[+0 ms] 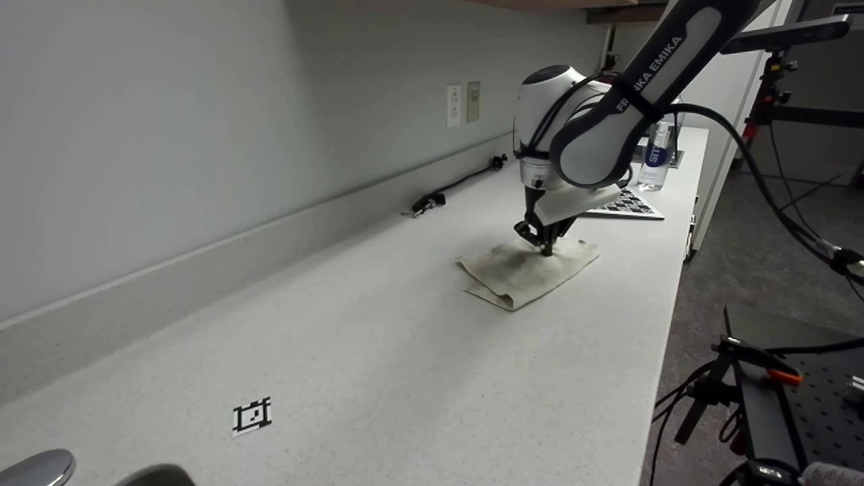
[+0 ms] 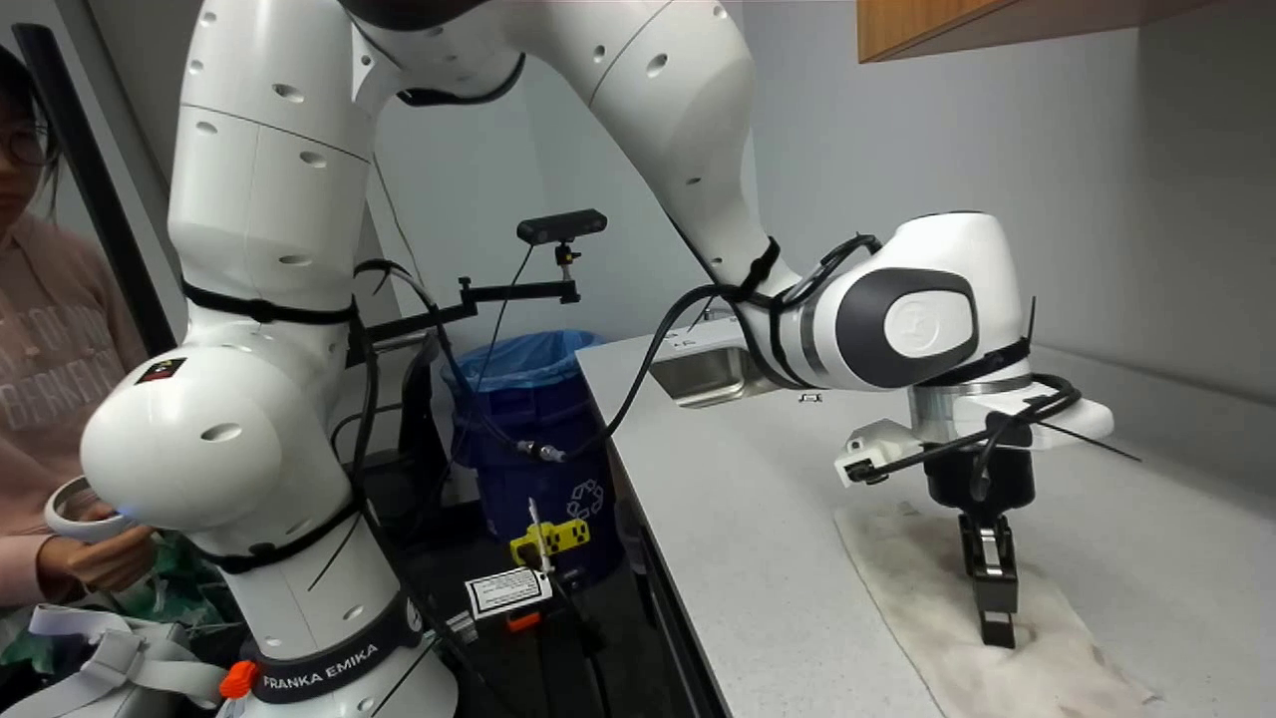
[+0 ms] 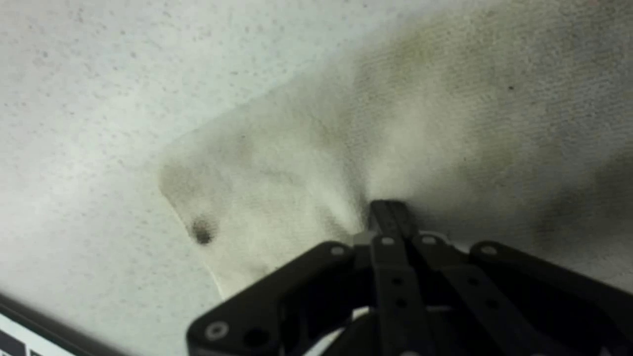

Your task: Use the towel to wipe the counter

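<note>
A stained beige towel (image 1: 520, 280) lies mostly flat on the white speckled counter (image 1: 378, 351), with a folded layer showing at its near corner. The towel also shows in an exterior view (image 2: 917, 588) and fills much of the wrist view (image 3: 277, 193). My gripper (image 1: 547, 250) points straight down with its tips on the towel. In an exterior view the gripper (image 2: 997, 638) looks narrow and closed. In the wrist view the fingertips (image 3: 393, 205) are together, with creases in the cloth running from them. Whether any cloth is pinched between the tips cannot be told.
A checkered board (image 1: 631, 204) and a clear bottle (image 1: 655, 158) stand behind the gripper. A black cable (image 1: 466, 181) lies by the wall. A printed marker (image 1: 252, 416) is on the counter. A sink (image 2: 713, 377) is at the far end. A cabinet (image 2: 957, 25) hangs above.
</note>
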You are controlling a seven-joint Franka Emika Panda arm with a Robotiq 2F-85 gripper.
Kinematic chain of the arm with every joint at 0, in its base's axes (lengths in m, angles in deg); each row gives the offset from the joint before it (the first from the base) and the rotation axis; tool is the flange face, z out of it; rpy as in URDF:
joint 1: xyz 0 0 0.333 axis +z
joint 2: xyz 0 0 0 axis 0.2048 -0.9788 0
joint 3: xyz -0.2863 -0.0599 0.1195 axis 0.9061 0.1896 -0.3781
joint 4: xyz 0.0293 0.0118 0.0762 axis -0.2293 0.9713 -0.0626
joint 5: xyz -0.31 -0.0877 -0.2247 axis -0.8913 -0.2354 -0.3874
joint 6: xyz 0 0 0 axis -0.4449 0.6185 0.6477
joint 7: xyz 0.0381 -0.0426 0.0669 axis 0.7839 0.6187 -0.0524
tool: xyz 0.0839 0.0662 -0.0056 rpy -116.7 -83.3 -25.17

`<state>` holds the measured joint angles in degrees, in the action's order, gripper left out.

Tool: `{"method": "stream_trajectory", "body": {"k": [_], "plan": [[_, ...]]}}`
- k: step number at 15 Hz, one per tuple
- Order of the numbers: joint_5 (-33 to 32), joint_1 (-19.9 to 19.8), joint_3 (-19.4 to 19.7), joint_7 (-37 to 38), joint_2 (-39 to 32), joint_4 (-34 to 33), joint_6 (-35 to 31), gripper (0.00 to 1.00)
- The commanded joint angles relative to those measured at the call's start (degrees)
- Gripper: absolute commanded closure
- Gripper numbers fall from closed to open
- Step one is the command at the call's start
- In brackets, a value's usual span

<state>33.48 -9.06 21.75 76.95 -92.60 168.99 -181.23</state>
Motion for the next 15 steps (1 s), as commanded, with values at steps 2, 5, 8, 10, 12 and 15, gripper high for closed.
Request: {"method": "stream_trajectory", "body": {"k": [2, 5, 8, 10, 12, 15], "plan": [[4.70, -4.19, 0.64, 0.76, 0.64, 2.15, -2.72, 1.00], [6.39, -4.81, 0.50, 0.90, -0.28, 1.25, -2.78, 1.00], [5.29, -2.40, -0.57, 1.73, -0.29, 1.00, -2.69, 1.00], [3.96, -0.18, -1.57, 1.96, -0.12, 1.03, -2.82, 1.00], [2.87, 2.47, -3.16, 1.83, 0.12, 1.03, -2.75, 1.00], [1.30, 6.69, -6.04, 1.20, 0.55, 1.10, -2.61, 1.00]]}}
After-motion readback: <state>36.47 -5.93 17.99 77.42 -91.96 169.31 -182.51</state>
